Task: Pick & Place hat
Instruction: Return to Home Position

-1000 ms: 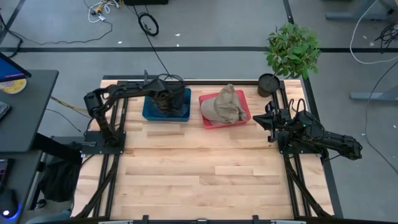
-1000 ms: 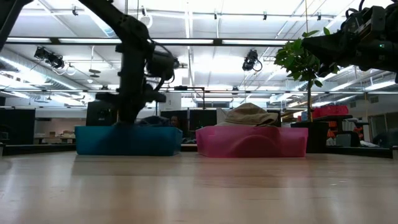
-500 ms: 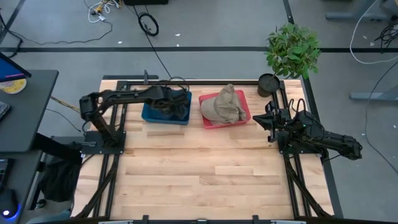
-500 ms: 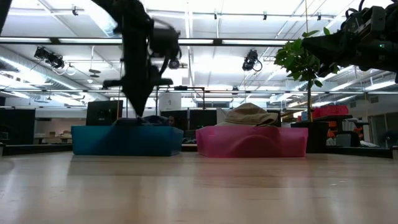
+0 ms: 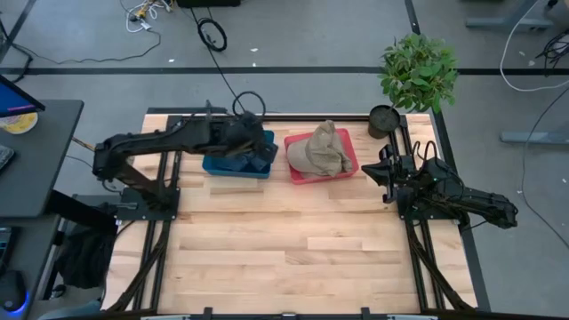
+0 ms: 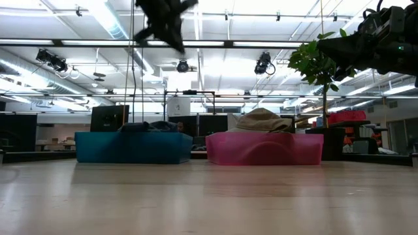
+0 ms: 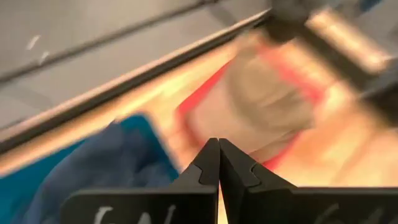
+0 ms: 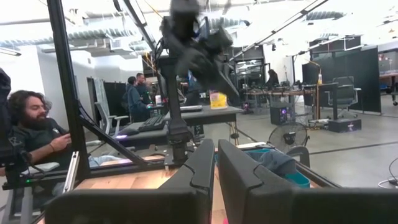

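Left gripper (image 7: pixel 217 142) is hovering high over blue bin (image 6: pixel 130 149), jaws closed, empty; right gripper (image 8: pixel 216 149) is waiting well apart, jaws near-closed.

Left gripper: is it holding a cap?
No, the left gripper is shut on nothing; the dark blue cap lies in the blue bin.

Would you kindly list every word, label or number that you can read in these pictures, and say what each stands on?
No text can be read.
White marks on the left gripper, which is above the blue bin: cut off and blurred.
Screen on the desk: too small to read.
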Controlling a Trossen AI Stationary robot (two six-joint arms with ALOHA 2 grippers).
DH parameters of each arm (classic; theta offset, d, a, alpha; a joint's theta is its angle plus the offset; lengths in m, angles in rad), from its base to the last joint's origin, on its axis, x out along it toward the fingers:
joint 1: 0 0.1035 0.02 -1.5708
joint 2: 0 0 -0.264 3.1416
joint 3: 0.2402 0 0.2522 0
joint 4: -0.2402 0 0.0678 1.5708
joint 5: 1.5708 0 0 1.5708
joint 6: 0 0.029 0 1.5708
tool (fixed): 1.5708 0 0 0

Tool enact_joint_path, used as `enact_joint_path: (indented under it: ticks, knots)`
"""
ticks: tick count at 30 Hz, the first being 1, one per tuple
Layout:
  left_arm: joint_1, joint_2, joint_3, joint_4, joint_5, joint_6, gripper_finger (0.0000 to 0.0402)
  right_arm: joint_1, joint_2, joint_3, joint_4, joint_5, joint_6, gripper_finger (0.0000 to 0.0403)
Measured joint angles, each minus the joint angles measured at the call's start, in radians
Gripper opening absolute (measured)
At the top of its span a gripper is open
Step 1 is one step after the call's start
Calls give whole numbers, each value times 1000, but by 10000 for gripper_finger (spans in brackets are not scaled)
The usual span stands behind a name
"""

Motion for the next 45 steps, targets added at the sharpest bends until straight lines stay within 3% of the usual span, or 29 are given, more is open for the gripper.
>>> enact_joint_path:
  ticks: [5, 18, 27, 31, 37, 45]
  knots:
    - [-121, -68, 10, 208, -61, 112, 3, 0, 0, 0, 0, 0, 0, 27]
    - [-255, -157, 12, 575, 1, 193, 3, 0, 0, 0, 2, 0, 0, 27]
    - [-378, -305, -5, 610, 5, 672, 3, 0, 0, 0, 0, 0, 0, 27]
    - [-411, -389, -51, 627, 4, 759, 3, 0, 0, 0, 0, 0, 0, 27]
    - [-409, -539, -260, 801, 2, 789, 3, 0, 0, 0, 0, 0, 0, 27]
    - [-346, -746, -729, 1461, 3, 809, 3, 0, 0, 0, 0, 0, 0, 27]
